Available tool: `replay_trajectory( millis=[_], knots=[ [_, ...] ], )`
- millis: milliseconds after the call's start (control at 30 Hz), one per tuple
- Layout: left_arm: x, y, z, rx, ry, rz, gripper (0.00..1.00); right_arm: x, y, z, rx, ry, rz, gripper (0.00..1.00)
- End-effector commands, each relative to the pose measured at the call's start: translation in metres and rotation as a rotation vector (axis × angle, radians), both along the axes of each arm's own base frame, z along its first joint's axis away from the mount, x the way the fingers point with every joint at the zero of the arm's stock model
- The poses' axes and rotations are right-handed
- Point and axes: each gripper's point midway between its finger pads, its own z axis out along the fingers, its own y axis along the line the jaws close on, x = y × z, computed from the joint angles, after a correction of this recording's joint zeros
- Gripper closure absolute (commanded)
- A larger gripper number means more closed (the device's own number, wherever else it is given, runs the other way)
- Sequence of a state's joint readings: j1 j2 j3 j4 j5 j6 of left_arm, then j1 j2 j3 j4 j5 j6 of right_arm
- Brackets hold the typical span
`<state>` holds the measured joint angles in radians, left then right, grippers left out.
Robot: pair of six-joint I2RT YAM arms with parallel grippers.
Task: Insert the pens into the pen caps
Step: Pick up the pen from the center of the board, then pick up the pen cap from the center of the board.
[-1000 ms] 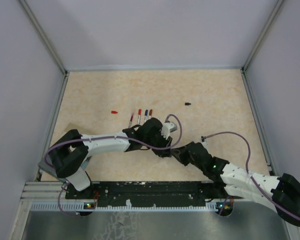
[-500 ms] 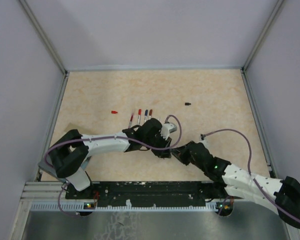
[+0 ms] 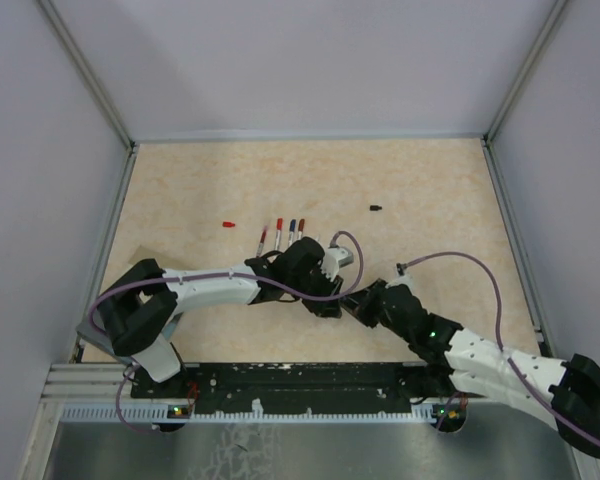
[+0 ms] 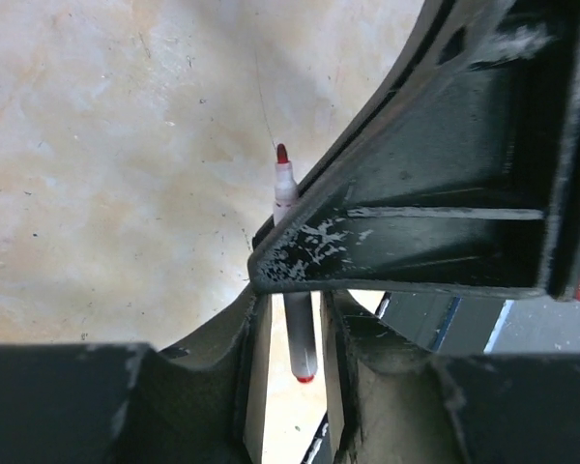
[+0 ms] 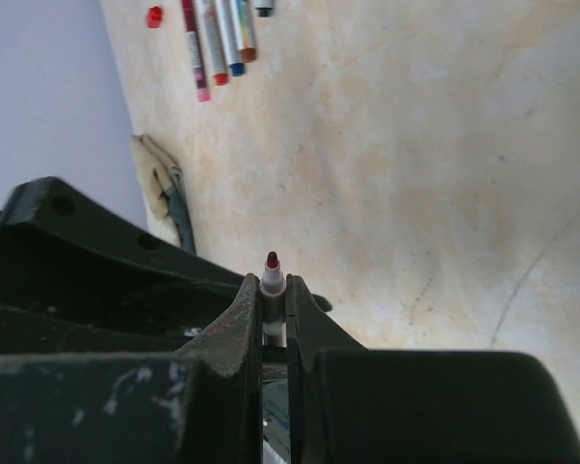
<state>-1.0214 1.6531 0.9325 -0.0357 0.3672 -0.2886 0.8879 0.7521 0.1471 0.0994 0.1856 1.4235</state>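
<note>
My right gripper (image 5: 274, 287) pinches an uncapped red-tipped pen (image 5: 272, 262); whether my left gripper (image 4: 298, 311) grips it too I cannot tell; the red cap (image 3: 228, 224) and black cap (image 3: 376, 208) lie loose, far off.

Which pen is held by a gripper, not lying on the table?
The pen with the dark red tip: the right gripper is shut on it. The other pens lie side by side on the table.

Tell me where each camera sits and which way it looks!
Top: above and behind, looking down at the table; left arm, right arm show.
Left wrist: on the left arm, facing down past the left tool; its fingers flank the red-tipped pen.
Right wrist: on the right arm, facing the table; the right tool pinches that pen.
Both wrist views share the pen.
</note>
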Motion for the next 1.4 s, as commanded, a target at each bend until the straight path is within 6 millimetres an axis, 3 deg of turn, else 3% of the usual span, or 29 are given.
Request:
replay_trajectory(
  millis=[0, 67, 200, 333, 500, 700, 800, 933, 1133, 1233, 1333, 1367],
  knots=[
    [-0.003, -0.002, -0.001, 0.001, 0.005, -0.009, 0.67, 0.012, 0.013, 0.052, 0.109, -0.136, 0.000, 1.00],
    [-0.003, -0.002, -0.001, -0.001, 0.006, -0.008, 0.70, 0.012, 0.013, 0.054, 0.112, -0.140, 0.003, 1.00],
    [-0.003, -0.004, 0.004, -0.018, 0.005, -0.011, 0.89, 0.010, 0.015, 0.051, 0.101, -0.135, 0.019, 1.00],
    [-0.001, -0.007, 0.011, -0.038, -0.006, -0.011, 0.92, 0.009, 0.019, 0.049, 0.084, -0.143, 0.055, 1.00],
    [0.006, -0.001, 0.017, -0.035, -0.030, 0.036, 1.00, 0.010, 0.021, 0.062, 0.036, -0.217, 0.099, 0.69],
    [0.026, 0.024, 0.034, -0.060, -0.042, 0.139, 1.00, 0.019, 0.002, 0.076, -0.108, -0.308, 0.069, 0.59],
    [0.042, 0.047, 0.043, -0.048, -0.044, 0.245, 1.00, 0.025, -0.005, 0.087, -0.194, -0.367, 0.072, 0.59],
    [0.071, 0.101, 0.055, 0.031, -0.044, 0.503, 1.00, 0.035, -0.001, 0.097, -0.368, -0.441, 0.165, 0.59],
    [0.072, 0.161, 0.095, 0.051, -0.190, 0.635, 1.00, 0.062, 0.043, 0.114, -0.591, -0.554, 0.434, 0.58],
    [0.070, 0.187, 0.115, 0.010, -0.269, 0.713, 1.00, 0.084, 0.074, 0.112, -0.686, -0.594, 0.581, 0.58],
    [0.066, 0.215, 0.137, -0.026, -0.336, 0.803, 0.93, 0.104, 0.105, 0.112, -0.729, -0.659, 0.740, 0.58],
    [0.065, 0.221, 0.140, -0.026, -0.348, 0.820, 0.97, 0.112, 0.115, 0.112, -0.737, -0.677, 0.789, 0.58]
  ],
)
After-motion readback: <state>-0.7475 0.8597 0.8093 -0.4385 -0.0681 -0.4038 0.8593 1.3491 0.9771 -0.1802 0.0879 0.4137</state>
